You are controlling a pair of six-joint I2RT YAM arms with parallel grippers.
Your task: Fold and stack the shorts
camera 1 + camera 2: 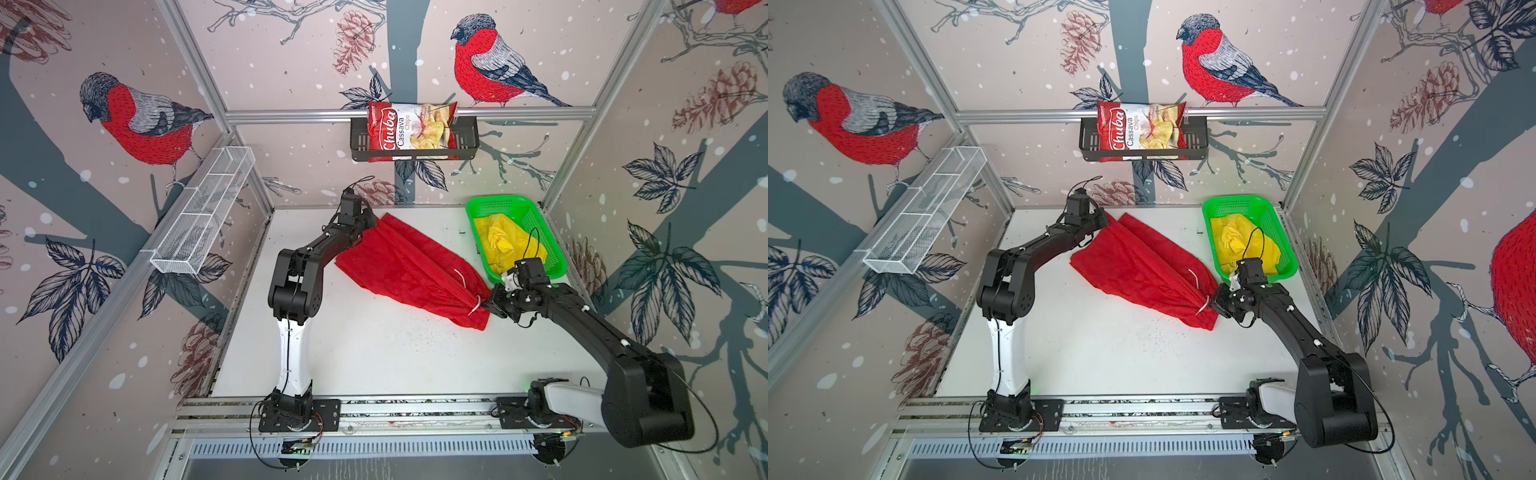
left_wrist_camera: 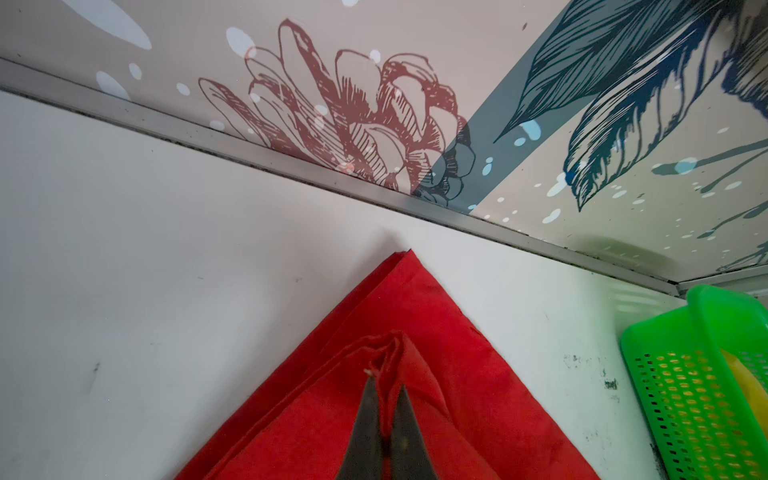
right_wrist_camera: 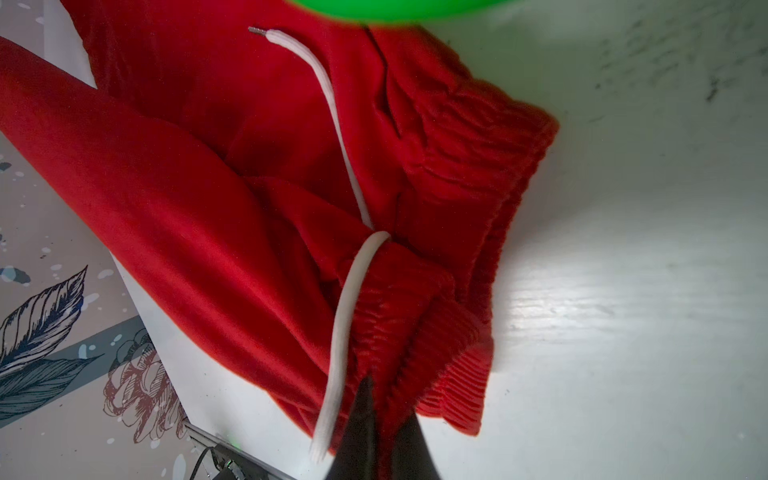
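- We see the left claw (image 2: 386, 382) pinched shut on a raised pucker of the red shorts (image 2: 457, 395). In the left wrist view the cloth bunches up between its two dark fingers (image 2: 365, 419).
- In a top view this claw (image 1: 368, 227) sits at the far end of the shorts, close to the back wall.
- The right claw (image 3: 386, 399) is closed as well. It grips the gathered waistband (image 3: 453, 374) of the same red shorts.
- The white drawstring (image 3: 345, 316) hangs just beside the right claw's fingers and lies against the red cloth.
- In both top views the red shorts run diagonally from one claw to the other across the white table (image 1: 374, 353). Most of the fabric is spread on the surface.
- The stretch of cloth right at each claw is lifted clear of the table.
- The yellow shorts (image 1: 503, 243) lie crumpled inside the green basket (image 1: 494, 200), just beyond the right claw and well apart from the left claw.
- A chips bag (image 1: 407, 129) sits in a black shelf (image 1: 467, 139) on the back wall, beyond and above both claws.
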